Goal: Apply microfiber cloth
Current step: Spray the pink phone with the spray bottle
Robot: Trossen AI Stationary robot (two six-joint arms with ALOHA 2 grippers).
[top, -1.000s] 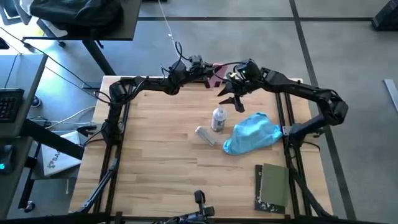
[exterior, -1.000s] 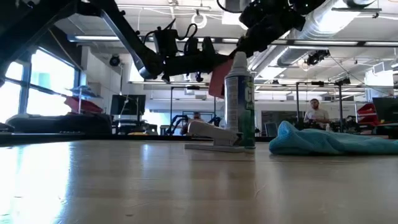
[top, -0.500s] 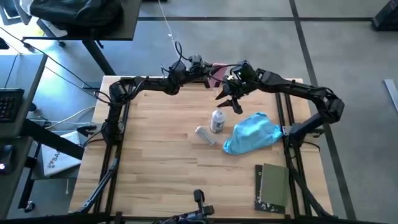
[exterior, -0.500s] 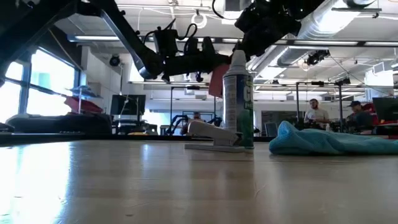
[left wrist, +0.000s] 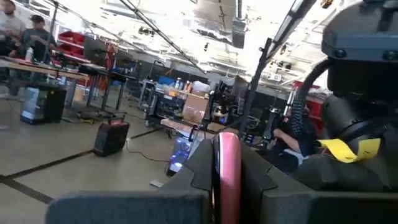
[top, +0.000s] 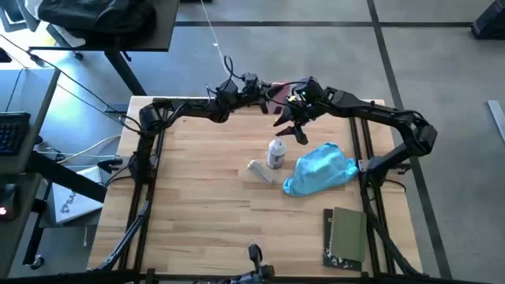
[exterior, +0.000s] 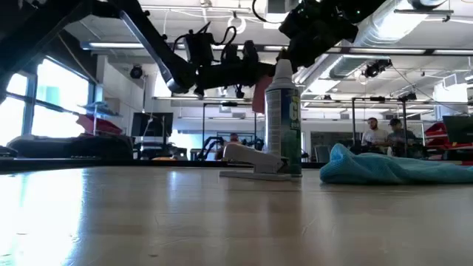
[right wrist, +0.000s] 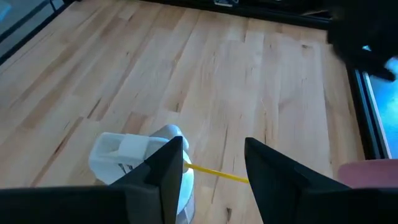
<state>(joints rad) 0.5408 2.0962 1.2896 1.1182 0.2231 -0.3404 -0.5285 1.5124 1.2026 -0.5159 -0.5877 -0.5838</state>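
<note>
The left tool (top: pixel 272 93) hangs over the far edge of the pale wooden desk (top: pixel 197 197), its two dark fingers (left wrist: pixel 258 177) clamped narrow on a flat pink card-like piece (left wrist: pixel 227 165); what that piece is cannot be told. Just beside it, toward the desk's middle, the right tool (top: pixel 293 128) hovers with its fingers (right wrist: pixel 168 163) spread wide, right above a small white spray bottle with a yellow nozzle tube (right wrist: pixel 146 158). That bottle (top: pixel 277 152) stands upright below the right tool. Close to its base on the left lies a small pale grey oblong thing (top: pixel 259 171). To the right of the bottle and nearer than the right tool, the floppy light-blue microfiber cloth (top: pixel 319 170) lies crumpled on the desk, apart from both tools. Farther right and nearer the front edge rests a flat dark olive-green book (top: pixel 346 237).
</note>
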